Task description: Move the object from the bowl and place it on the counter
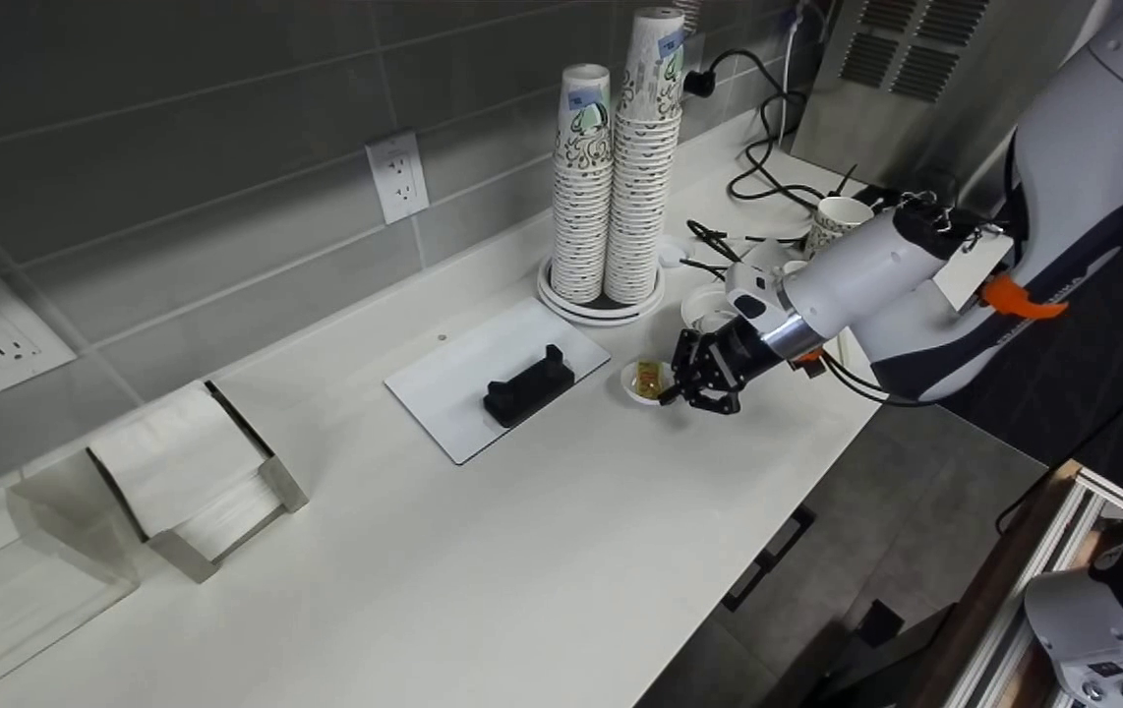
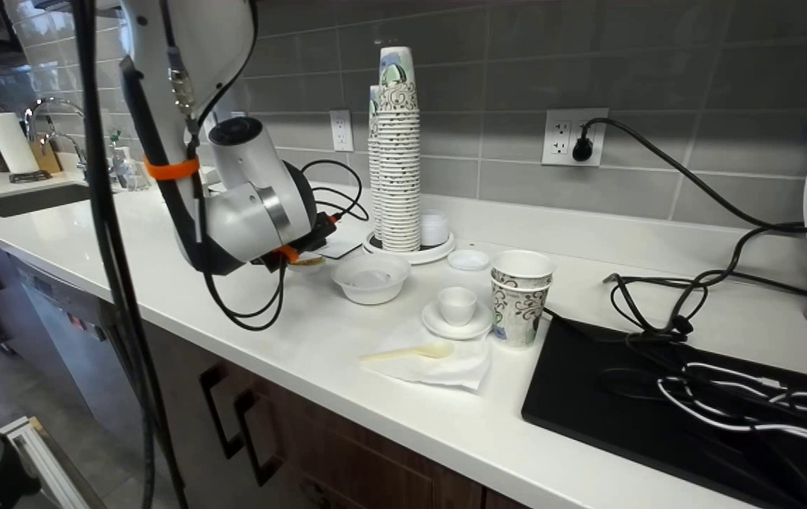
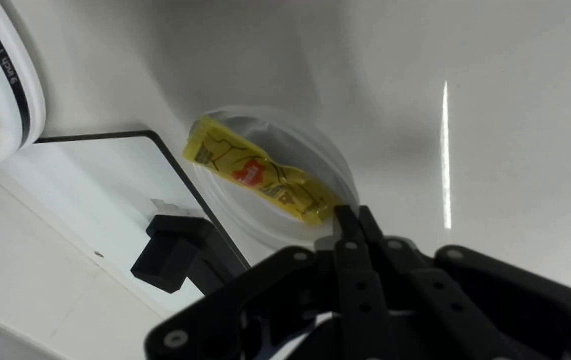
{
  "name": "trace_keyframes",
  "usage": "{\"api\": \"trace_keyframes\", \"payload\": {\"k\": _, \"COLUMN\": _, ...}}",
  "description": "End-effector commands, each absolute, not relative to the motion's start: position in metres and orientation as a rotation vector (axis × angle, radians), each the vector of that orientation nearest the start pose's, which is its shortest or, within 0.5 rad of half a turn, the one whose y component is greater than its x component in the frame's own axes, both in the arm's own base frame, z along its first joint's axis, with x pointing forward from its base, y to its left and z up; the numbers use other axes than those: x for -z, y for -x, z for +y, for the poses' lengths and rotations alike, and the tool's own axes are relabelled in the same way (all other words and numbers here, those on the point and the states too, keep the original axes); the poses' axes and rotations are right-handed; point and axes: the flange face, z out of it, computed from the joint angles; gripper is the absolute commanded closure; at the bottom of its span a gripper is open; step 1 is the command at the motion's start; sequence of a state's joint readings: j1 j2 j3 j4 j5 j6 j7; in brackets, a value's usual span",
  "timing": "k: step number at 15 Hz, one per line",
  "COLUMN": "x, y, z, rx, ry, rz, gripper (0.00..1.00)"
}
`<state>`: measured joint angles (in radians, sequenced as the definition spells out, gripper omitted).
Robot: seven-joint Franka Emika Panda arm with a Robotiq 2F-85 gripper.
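A yellow packet with a red mark [image 3: 265, 172] lies inside a small shallow white bowl [image 3: 255, 217] on the counter. Packet [image 1: 649, 380] and bowl [image 1: 627, 387] also show in an exterior view. My gripper [image 3: 355, 209] is at the bowl's edge beside one end of the packet. Its fingers are nearly together, with the bowl's rim between the tips. The packet's end lies close to one fingertip; whether they touch I cannot tell. The gripper [image 1: 672, 394] also shows in an exterior view. Another exterior view shows part of the packet [image 2: 309, 261], with the gripper mostly hidden by the arm.
A white board [image 1: 458, 379] with a black stand [image 1: 530, 386] lies beside the bowl. Tall paper cup stacks [image 1: 645, 167] stand on plates behind it. A larger white bowl [image 2: 372, 281], cups [image 2: 519, 304] and a spoon [image 2: 410, 352] stand nearby. A napkin holder [image 1: 198, 482] is farther along.
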<state>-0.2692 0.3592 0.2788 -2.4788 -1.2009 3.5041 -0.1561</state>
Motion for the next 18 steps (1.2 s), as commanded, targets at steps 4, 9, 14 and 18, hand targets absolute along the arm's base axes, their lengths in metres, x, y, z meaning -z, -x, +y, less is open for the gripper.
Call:
{"api": "trace_keyframes", "payload": {"k": 4, "x": -0.231, "y": -0.464, "z": 0.124, "rx": 0.988, "ry": 2.216, "rz": -1.946, "gripper": 0.53}}
{"api": "trace_keyframes", "payload": {"k": 9, "x": -0.255, "y": -0.439, "z": 0.139, "rx": 0.922, "ry": 2.432, "rz": -1.695, "gripper": 0.17}}
{"api": "trace_keyframes", "payload": {"k": 14, "x": -0.299, "y": -0.407, "z": 0.142, "rx": 0.962, "ry": 2.672, "rz": -1.396, "gripper": 0.0}}
{"api": "trace_keyframes", "payload": {"k": 18, "x": -0.298, "y": -0.361, "z": 0.125, "rx": 0.905, "ry": 2.883, "rz": -1.253, "gripper": 0.0}}
